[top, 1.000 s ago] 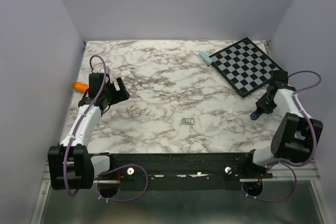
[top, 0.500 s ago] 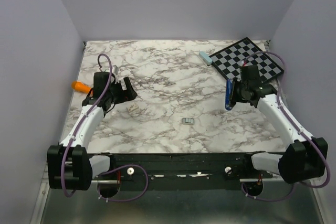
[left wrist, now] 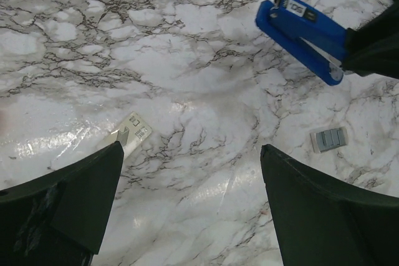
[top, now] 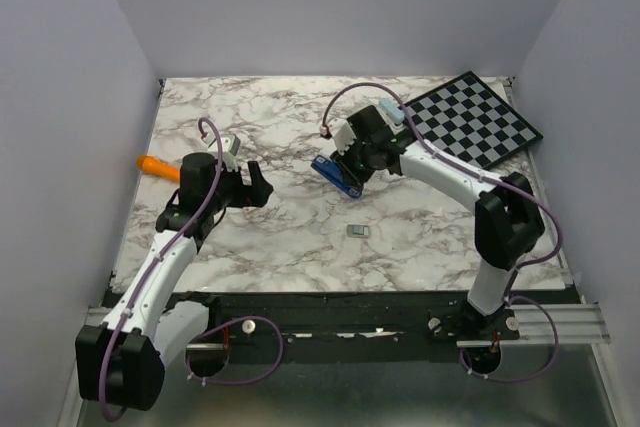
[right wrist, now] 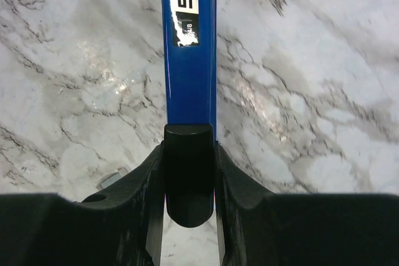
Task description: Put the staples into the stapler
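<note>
Near the middle of the white, grey-veined marble table (top: 300, 257), clamped by one end between the fingers of the right gripper (top: 362, 165): the slim blue stapler (top: 335, 175). Long axis on a diagonal in the top view, free end pointing far-left, held end near-right. In the right wrist view, running straight away from the fingers, dark blue face with a white "50" label turned to the camera, far end cut off by the top edge. Light blue top not to be made out. Not resting on the marble but lifted off it.

Just nearer the arms' bases, apart from the stapler, the small flat silvery-grey block of staples (top: 357, 231); in the right wrist view only a grey sliver half hidden behind a finger.

Jaws of the left gripper (top: 250, 179) spread wide, pinching nothing, with a small whitish scrap (left wrist: 133, 134) just by one fingertip. Further left, an orange pen-like stick (top: 153, 163), its right end behind the arm.
</note>
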### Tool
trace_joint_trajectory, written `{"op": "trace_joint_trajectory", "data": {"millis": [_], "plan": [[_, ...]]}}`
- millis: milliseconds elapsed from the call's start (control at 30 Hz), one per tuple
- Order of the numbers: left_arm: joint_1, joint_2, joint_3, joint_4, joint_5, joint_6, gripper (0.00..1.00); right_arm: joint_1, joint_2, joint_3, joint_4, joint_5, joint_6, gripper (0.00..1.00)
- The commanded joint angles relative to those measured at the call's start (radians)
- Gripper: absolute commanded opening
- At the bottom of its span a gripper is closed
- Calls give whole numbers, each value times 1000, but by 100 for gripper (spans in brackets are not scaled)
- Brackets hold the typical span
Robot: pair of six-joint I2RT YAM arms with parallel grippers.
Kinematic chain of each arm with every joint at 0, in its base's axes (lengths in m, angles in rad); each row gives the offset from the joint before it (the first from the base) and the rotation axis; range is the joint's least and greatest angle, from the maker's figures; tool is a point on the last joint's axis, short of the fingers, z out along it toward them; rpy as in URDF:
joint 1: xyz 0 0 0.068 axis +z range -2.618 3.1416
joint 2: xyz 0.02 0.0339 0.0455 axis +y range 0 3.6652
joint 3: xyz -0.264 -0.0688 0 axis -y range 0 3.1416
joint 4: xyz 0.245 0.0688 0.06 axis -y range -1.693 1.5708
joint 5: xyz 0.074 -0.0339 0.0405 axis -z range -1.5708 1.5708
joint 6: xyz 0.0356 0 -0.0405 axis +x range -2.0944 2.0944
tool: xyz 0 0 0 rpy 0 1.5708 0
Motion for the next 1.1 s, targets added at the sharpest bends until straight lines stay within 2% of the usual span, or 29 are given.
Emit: {"op": "trace_joint_trajectory", "data": {"millis": [0,233,333,400,433,467,533,600,633,700,767,833,933,1067], "plan": [[-6,-82,-26,42,47,69,99,46,106,142,-60,-140,-216,1],[-9,-138,-50,107,61,83,99,128,280,258,-140,-185,-301,1],[-9,-129,-44,123,75,66,99,148,330,295,-172,-188,-312,7],[-9,-115,-38,148,108,62,99,152,344,304,-181,-182,-296,17],[-9,-109,-38,159,116,60,99,153,348,309,-187,-185,-292,35],[-9,-104,-38,171,119,57,99,155,347,310,-194,-172,-286,46],[-9,-84,-37,211,136,61,99,155,313,294,-181,-151,-257,67],[-9,-64,-34,237,185,78,99,153,235,260,-127,-93,-206,77],[-9,-58,-32,270,197,104,99,149,204,217,-105,-82,-188,86],[-10,-27,-24,312,223,127,99,138,135,174,-42,-59,-119,92],[-13,-3,-1,324,268,187,99,106,40,110,-10,-51,-57,93],[-32,45,23,311,298,229,99,63,-50,64,26,-34,48,100],[-74,115,75,280,323,316,99,-8,-149,-53,73,-21,176,100],[-143,190,115,271,343,423,99,-91,-386,-222,131,19,363,100]]}}
